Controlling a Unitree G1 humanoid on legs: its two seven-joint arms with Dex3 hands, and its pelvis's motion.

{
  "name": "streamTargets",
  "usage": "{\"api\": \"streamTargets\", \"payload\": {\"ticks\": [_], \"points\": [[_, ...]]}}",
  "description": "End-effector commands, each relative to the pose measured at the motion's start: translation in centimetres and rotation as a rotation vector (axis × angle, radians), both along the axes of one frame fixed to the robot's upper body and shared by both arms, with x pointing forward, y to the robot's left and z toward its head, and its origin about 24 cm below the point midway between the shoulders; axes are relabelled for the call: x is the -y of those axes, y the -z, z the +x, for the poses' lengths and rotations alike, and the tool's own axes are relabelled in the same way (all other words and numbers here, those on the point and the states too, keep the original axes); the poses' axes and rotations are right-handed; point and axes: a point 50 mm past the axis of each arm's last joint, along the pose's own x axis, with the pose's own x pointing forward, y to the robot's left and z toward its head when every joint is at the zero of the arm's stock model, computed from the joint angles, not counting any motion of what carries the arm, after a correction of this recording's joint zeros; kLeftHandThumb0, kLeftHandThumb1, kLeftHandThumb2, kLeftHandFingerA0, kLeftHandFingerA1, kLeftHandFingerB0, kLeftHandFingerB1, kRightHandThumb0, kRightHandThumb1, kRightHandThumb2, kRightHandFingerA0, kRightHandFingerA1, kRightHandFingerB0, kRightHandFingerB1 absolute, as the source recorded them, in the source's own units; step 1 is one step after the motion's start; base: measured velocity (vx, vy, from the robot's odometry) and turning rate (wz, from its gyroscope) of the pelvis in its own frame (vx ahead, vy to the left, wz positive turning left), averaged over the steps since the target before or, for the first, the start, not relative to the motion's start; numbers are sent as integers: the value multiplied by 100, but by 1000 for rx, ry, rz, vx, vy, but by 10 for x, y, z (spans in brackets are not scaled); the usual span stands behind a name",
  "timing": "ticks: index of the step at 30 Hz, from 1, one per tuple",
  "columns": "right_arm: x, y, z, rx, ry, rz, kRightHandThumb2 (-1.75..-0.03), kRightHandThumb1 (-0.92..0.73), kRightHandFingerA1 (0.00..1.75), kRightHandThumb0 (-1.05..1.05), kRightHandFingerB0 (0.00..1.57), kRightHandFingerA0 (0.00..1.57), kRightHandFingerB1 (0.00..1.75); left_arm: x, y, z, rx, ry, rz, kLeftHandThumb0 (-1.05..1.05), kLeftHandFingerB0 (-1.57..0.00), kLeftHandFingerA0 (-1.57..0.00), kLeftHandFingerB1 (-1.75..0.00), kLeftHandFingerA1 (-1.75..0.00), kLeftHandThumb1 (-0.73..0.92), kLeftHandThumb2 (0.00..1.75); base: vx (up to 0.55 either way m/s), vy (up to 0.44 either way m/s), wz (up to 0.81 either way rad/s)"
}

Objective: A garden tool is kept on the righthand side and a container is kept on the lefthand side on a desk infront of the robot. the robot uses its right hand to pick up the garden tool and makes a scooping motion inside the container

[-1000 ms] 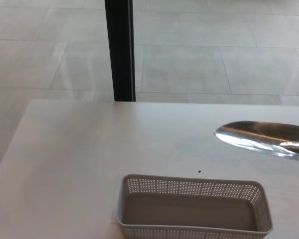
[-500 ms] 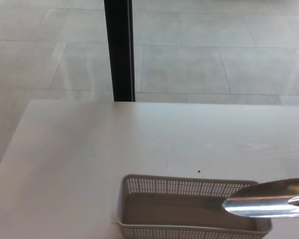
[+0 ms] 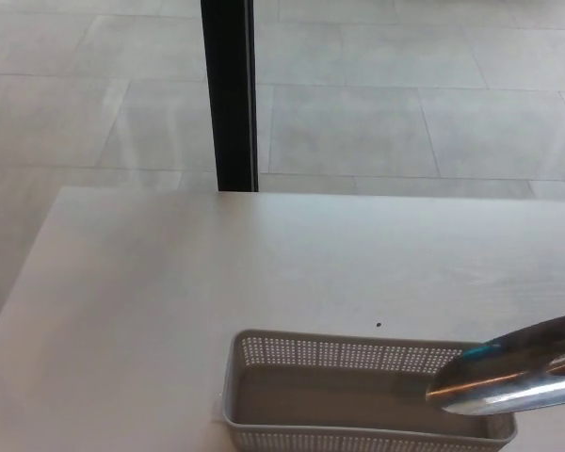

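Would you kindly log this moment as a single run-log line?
phase: scooping | trowel blade: over right end of basket | hands: not in view | desk: white

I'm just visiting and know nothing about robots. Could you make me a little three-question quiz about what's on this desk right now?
1. True or false: the metal scoop is lying flat on the desk, far from the basket.
2. Which end of the perforated grey basket does the scoop blade overlap? A) the picture's left end B) the picture's right end C) the middle
3. Fill in: behind the desk, a black ____ stands upright on the tiled floor.

Key
1. False: its blade overlaps the basket's right end.
2. B
3. Post. Neither robot hand shows in the head view; the scoop's handle runs off the right edge.
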Motion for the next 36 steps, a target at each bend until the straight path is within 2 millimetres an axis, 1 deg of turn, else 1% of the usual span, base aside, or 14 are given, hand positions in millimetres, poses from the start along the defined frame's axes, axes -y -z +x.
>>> {"api": "streamTargets", "payload": {"ticks": [1, 6, 7, 13, 14, 16, 17, 19, 24, 25, 27, 30, 33, 36], "points": [[-13, -21, 6, 22, 7, -72, -80, -55, 175, -28, 72, 92, 147, -6, -4, -1, -8, 8, 27, -72, -79, -96, -98, -113, 0, 110, 0, 0, 0], [-25, -26, 7, 12, -8, -88, -80, -53, 175, -27, 71, 91, 155, -5, -2, 0, -9, -38, 23, -71, -74, -85, -100, -111, -6, 112, 0, 0, 0], [-28, -26, 8, -10, 2, -104, -77, -55, 175, -28, 74, 91, 146, -4, -3, 1, 10, -57, 7, -70, -72, -83, -102, -114, -10, 112, 0, 0, 0], [-35, 2, 3, -150, 38, -174, -73, -57, 175, -30, 67, 86, 160, -4, -3, 4, 18, -32, -13, -74, -74, -86, -100, -112, -8, 109, 0, 0, 0], [-34, 7, 3, -184, 69, -198, -71, -57, 175, -32, 69, 86, 156, -4, -3, 4, 15, -28, -14, -64, -77, -95, -98, -113, -4, 107, 0, 0, 0], [-32, 16, 1, -233, 106, -216, -72, -58, 175, -32, 78, 88, 138, -3, -3, 3, 7, -2, -8, -78, -73, -82, -100, -112, -3, 106, 0, 0, 0], [-32, 18, 1, -246, 117, -226, -77, -61, 175, -32, 79, 89, 129, -3, -3, 2, 5, -4, -11, -73, -75, -93, -98, -114, -2, 106, 0, 0, 0], [-31, 25, 1, -302, 169, -272, -77, -68, 175, -35, 80, 88, 105, -4, -3, 1, 8, -26, -14, -89, -72, -90, -100, -120, -2, 109, 0, 0, 0], [-29, 26, 1, -333, 236, -298, -83, -70, 175, -36, 83, 89, 105, -4, -3, -1, 0, -26, -14, -79, -74, -93, -100, -118, -3, 109, 0, 0, 0], [-28, 26, 1, -331, 246, -296, -83, -71, 173, -35, 80, 90, 89, -3, -3, -3, 2, -20, -12, -73, -73, -80, -101, -113, -5, 107, 0, 0, 0], [-24, 26, 2, -353, 304, -315, -79, -74, 174, -39, 78, 88, 84, -3, -2, -2, -14, 1, 10, -78, -78, -89, -98, -108, -5, 107, 0, 0, 0], [-22, 28, 2, -346, 310, -314, -78, -72, 174, -38, 81, 88, 89, -3, -3, -4, -16, 24, 3, -91, -80, -103, -101, -118, -3, 112, 0, 0, 0], [-21, 30, 2, -338, 306, -314, -79, -71, 173, -38, 80, 91, 86, -3, -2, -4, -17, 2, 7, -74, -81, -102, -100, -115, -2, 109, 0, 0, 0], [-29, 28, 1, -315, 254, -305, -85, -69, 175, -39, 82, 92, 106, -3, -3, -3, -2, -19, -13, -80, -79, -104, -103, -122, -4, 114, 0, 0, 0]]}}
